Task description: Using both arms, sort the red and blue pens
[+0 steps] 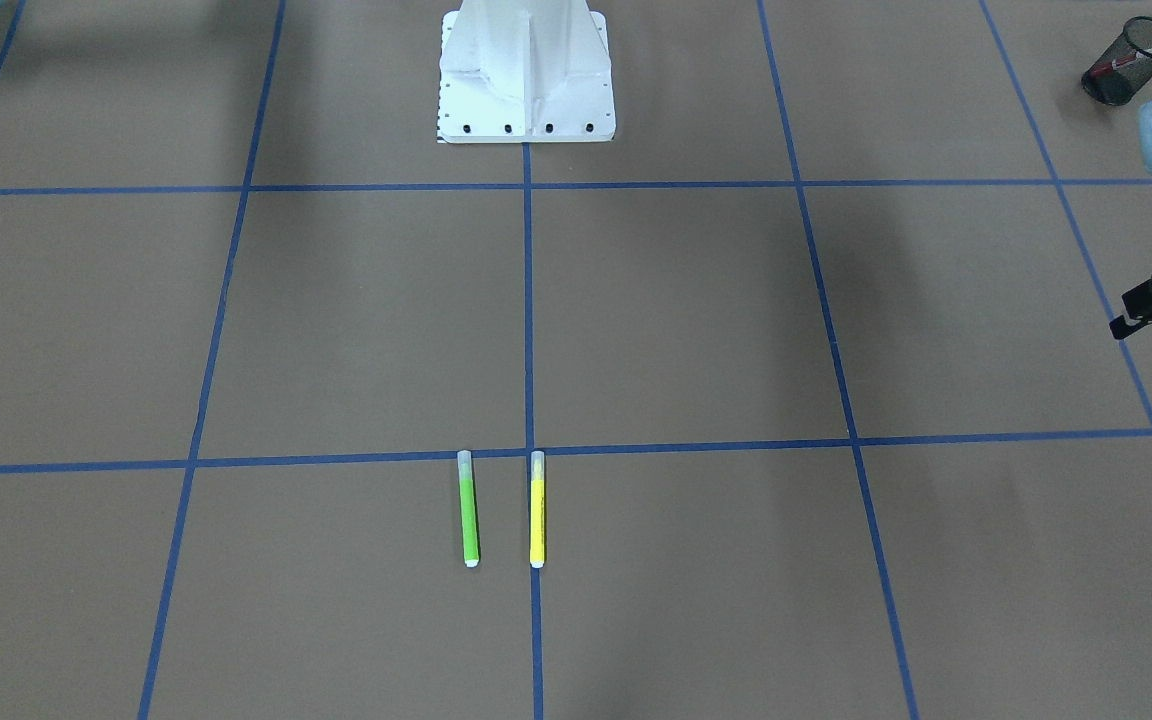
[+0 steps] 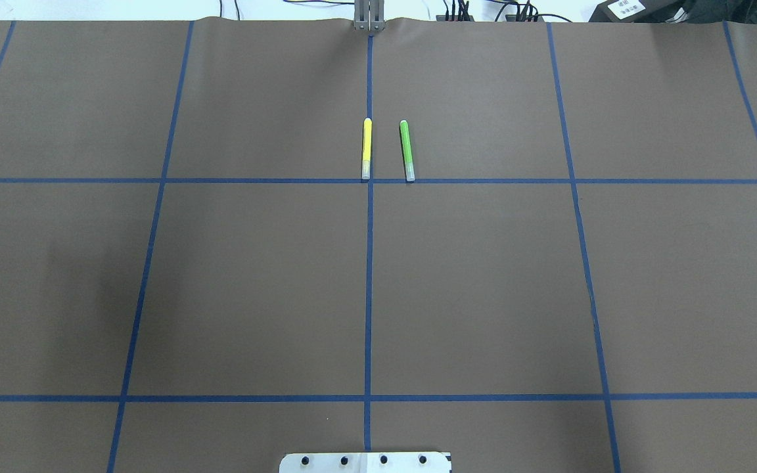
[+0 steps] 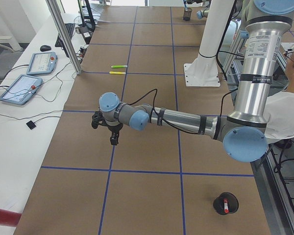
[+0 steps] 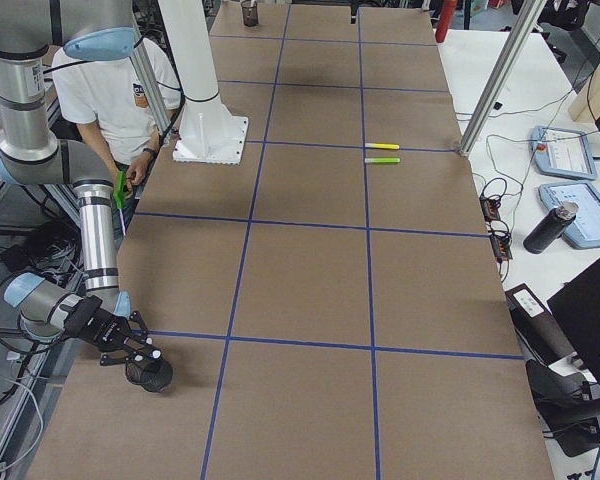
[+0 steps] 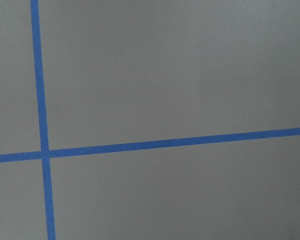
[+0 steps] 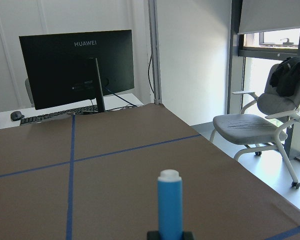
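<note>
Brown desk point(image 2: 253, 276) with blue tape lines lies under the long left arm point(image 3: 186, 119), and the left pincer point(image 3: 108, 128) is wide apart. Near a black cup point(image 4: 156, 380), the right pincer point(image 4: 138, 350) is clamped on the blue pen point(image 6: 169, 205), which stands up straight. The red pen point(image 3: 225, 204) sits in a second cup point(image 3: 216, 206) close to the left arm, and the green pen point(image 2: 407, 150) and yellow pen point(image 2: 366, 148) lie side by side far off.

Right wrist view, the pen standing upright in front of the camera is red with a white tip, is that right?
Not quite. The pen is blue, not red. The right wrist view shows it standing upright in front of the camera with a white tip.
</note>
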You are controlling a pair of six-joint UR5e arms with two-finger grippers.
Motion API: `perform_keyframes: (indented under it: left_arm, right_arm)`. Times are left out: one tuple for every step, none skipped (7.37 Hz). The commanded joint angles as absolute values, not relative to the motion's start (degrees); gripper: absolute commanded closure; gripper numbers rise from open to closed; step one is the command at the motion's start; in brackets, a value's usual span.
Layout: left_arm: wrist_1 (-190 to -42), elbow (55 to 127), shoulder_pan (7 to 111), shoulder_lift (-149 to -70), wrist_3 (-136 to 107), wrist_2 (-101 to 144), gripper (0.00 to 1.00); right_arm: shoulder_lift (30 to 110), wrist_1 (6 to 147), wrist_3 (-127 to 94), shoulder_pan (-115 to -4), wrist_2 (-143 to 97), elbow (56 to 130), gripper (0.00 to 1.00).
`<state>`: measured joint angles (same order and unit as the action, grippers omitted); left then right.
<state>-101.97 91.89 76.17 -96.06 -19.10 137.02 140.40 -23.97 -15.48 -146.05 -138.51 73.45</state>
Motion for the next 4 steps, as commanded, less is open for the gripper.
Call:
perform_keyframes:
  left_arm:
    - [-101.3, 93.1, 76.1, -95.7, -19.6, 137.0, 0.01]
    - [-101.3, 93.1, 76.1, -95.7, -19.8, 137.0, 0.01]
    - [-101.3, 93.3, 76.1, -95.7, -19.8, 137.0, 0.01]
    - [-101.3, 93.2, 76.1, -95.7, -19.8, 137.0, 0.01]
  right_arm:
    - [140.3, -23.4, -14.0, -146.2, -138.3, 73.1, 1.0]
    - [140.4, -23.3, -12.1, -146.2, -138.0, 72.4, 1.0]
    - [140.4, -23.4, -11.3, -146.2, -137.2, 71.9, 1.0]
    - [140.4, -23.4, -9.3, -146.2, -136.8, 70.4, 1.0]
